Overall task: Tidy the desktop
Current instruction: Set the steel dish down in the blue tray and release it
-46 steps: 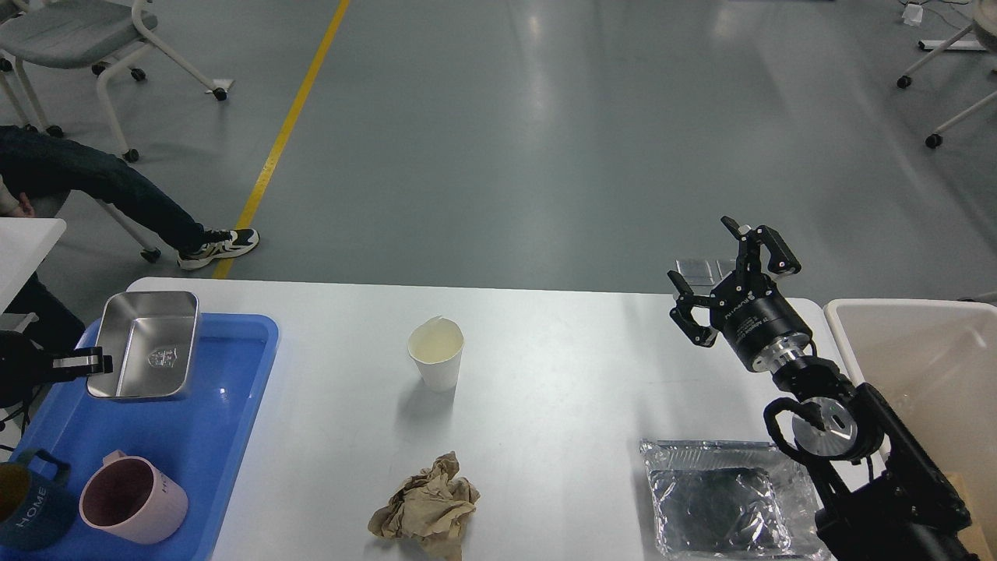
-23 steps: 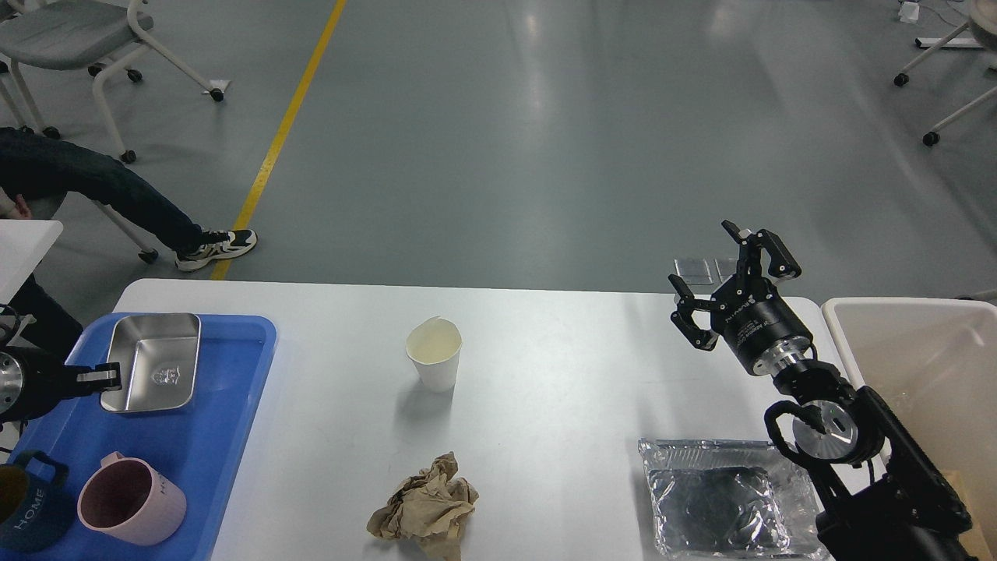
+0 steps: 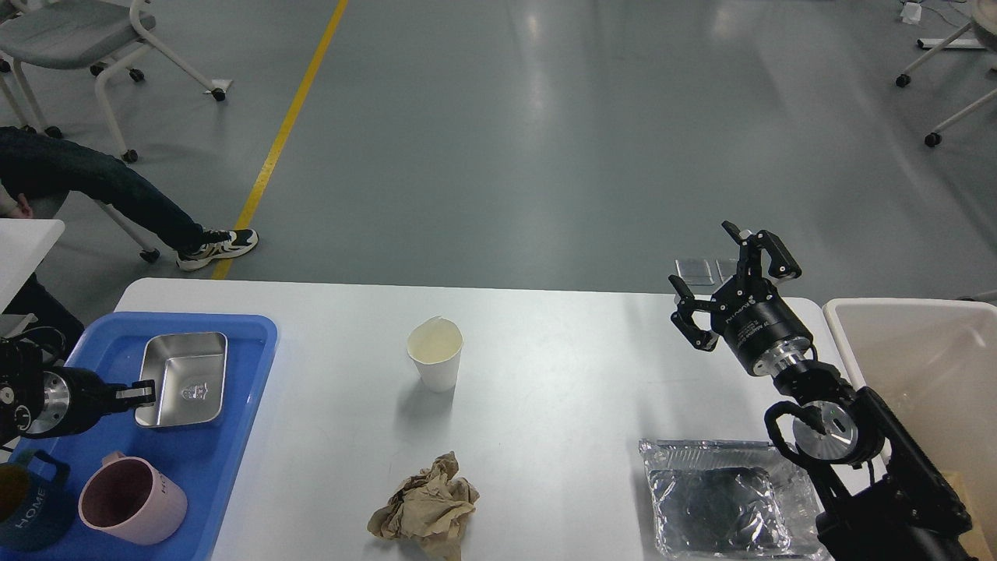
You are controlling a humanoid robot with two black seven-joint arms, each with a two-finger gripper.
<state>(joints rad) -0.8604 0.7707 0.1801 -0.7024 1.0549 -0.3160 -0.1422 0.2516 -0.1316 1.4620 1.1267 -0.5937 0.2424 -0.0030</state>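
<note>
So the left gripper (image 3: 144, 393) is pinched on the near-left rim of the shiny rectangular steel tin (image 3: 184, 379), which sits on the blue plastic tray (image 3: 234, 436) at the left end of the big white surface (image 3: 561, 366). The tin's long axis runs roughly away from me, tilted a bit right.

Right gripper (image 3: 732, 284) hangs spread wide with nothing in it over the far right of the surface. Leftover clutter: white paper cup (image 3: 435, 354) mid-surface, upright, mouth up; crumpled brown paper wad (image 3: 425, 508) near the front edge; crinkly foil tray (image 3: 720, 499) front right. I'd guess the right arm is closer to the foil tray, which lies below and toward me from its gripper, long axis left-right.
</note>
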